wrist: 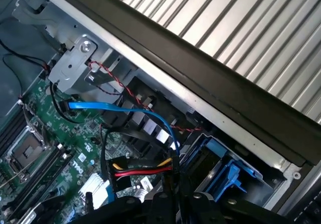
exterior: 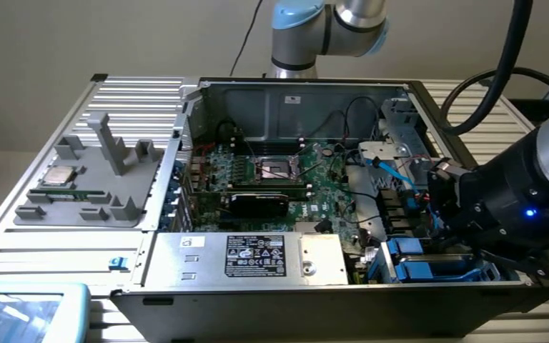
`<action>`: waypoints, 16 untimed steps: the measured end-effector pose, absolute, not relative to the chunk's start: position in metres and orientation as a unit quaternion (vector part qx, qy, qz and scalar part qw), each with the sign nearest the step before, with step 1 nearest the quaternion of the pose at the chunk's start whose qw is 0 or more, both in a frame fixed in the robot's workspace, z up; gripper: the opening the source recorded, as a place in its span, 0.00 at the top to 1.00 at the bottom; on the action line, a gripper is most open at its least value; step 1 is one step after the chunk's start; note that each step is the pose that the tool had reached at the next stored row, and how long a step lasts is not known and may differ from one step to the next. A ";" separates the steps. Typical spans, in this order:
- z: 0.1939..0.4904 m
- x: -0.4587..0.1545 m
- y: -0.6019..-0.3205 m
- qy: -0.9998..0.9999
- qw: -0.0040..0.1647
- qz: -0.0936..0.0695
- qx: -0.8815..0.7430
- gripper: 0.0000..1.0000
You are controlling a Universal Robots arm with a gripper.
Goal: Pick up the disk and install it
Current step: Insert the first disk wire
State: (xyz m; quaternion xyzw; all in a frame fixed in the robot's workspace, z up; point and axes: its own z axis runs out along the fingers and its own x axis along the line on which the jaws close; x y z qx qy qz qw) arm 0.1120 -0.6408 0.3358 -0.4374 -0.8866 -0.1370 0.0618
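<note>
An open computer case [exterior: 294, 89] lies on a slatted metal table. My arm's wrist [exterior: 517, 200] hangs over the case's corner at the exterior view's right, above the drive bay. Blue plastic carrier rails [exterior: 417, 261] [wrist: 223, 166] sit in that bay. The disk's silver face is hidden, so I cannot tell whether it lies between the rails. In the wrist view my dark gripper [wrist: 170, 204] hovers just beside the blue rails, over a bundle of cables. Its fingers look shut, and I cannot make out whether anything is held in them.
A blue data cable [wrist: 115, 106] and a red, yellow and black power plug [wrist: 140, 170] cross close to the gripper. The green motherboard [exterior: 303, 179] and a grey box with a black label [exterior: 255, 257] fill the case. A grey tray with a small silver chip [exterior: 62, 176] lies at the exterior view's left.
</note>
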 end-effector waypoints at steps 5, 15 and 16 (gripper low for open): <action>0.336 0.112 -0.640 -0.887 0.061 -0.136 -0.437 0.84; 0.340 0.112 -0.634 -0.892 0.041 -0.095 -0.440 0.84; 0.340 0.112 -0.634 -0.893 0.037 -0.087 -0.440 0.84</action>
